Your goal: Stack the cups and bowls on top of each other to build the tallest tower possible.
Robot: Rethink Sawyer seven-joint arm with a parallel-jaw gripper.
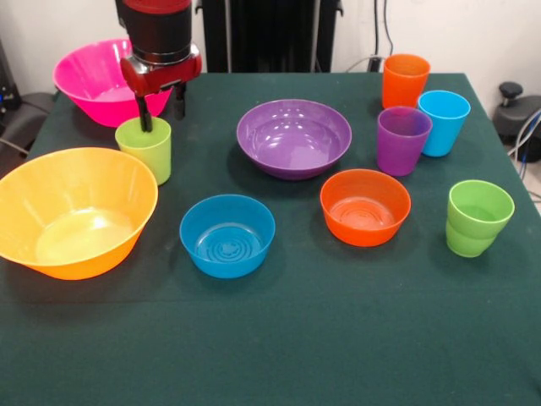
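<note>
We found the gripper [161,112] at the lime-yellow cup [146,149], one finger inside the rim, the other behind it; grip unconfirmed, we could not tell. Cup stood upright between the pink bowl [93,79] and the yellow-orange bowl [74,211]. Nothing stacked yet.

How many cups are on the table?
5: a lime-yellow cup under the claw at left; orange cup, light blue cup and purple cup clustered far right; green cup near right.
</note>
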